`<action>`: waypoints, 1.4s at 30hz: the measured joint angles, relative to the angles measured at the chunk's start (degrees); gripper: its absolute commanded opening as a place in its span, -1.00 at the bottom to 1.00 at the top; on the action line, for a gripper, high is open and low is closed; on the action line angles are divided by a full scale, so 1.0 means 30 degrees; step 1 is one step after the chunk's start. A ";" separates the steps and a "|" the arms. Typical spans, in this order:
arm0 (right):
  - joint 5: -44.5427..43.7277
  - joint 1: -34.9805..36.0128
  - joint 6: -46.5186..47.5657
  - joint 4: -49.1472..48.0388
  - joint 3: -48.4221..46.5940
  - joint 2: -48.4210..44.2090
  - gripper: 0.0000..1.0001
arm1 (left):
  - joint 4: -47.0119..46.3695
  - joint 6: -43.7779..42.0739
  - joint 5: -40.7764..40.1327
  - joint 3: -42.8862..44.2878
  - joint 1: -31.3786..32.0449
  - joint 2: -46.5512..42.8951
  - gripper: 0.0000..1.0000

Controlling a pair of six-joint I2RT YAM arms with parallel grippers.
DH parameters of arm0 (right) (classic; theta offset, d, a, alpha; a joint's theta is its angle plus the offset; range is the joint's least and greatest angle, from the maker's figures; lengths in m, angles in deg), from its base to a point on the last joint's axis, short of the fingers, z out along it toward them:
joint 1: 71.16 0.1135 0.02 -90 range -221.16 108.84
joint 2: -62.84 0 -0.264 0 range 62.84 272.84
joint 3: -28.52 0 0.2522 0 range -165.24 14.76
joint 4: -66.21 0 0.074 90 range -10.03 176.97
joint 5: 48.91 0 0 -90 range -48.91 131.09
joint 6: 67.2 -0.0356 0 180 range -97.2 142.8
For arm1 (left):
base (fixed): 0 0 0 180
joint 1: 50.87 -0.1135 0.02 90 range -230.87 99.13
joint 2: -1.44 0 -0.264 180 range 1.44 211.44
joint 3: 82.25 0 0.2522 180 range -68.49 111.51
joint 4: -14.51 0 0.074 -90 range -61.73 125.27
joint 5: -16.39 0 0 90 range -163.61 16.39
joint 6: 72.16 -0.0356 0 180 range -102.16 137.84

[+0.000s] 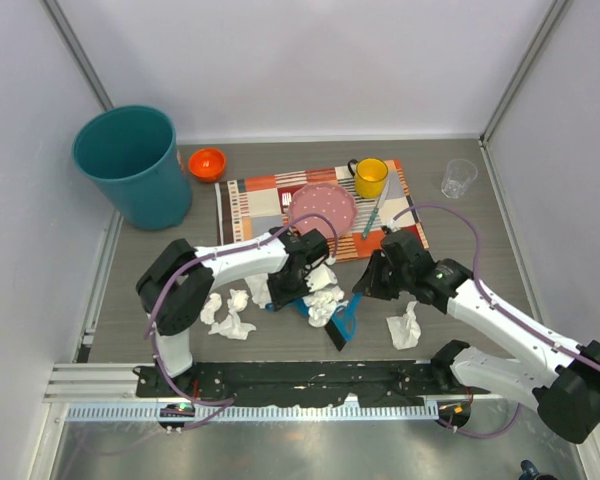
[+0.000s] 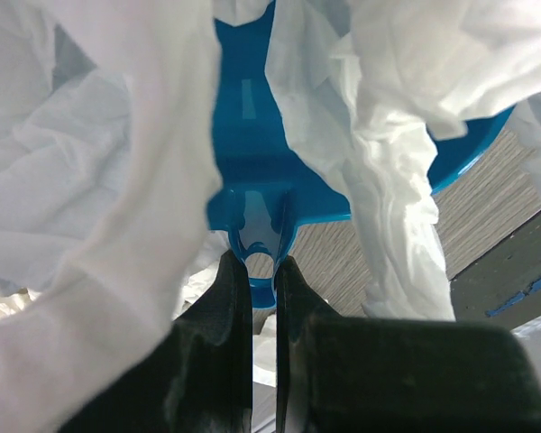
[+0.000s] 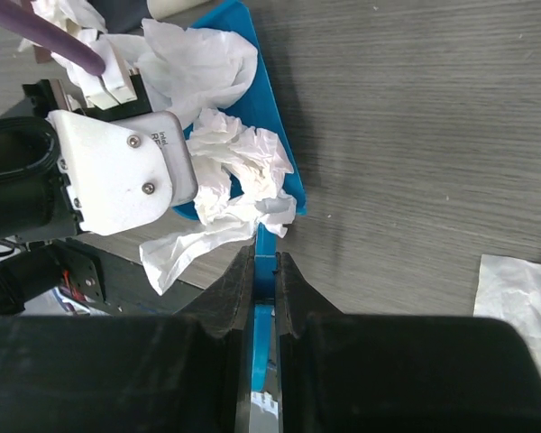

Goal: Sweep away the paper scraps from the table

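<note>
- Several paper scraps (image 1: 407, 328) lie in and around the dustpan (image 2: 248, 135).
- Left gripper (image 2: 261, 263) clamps the dustpan handle; right gripper (image 3: 265, 260) clamps the brush (image 3: 262, 336).
- Scraps likely light, soft, drifty: push at base, slow.

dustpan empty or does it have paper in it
Not empty: white paper scraps lie inside the blue dustpan, seen in both wrist views.
</note>
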 measured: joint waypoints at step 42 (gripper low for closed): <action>-0.2674 -0.0554 0.0306 -0.2208 -0.1508 0.0022 -0.98 | 0.0328 0.0000 0.0306 0.0015 -0.0219 -0.0058 -1.00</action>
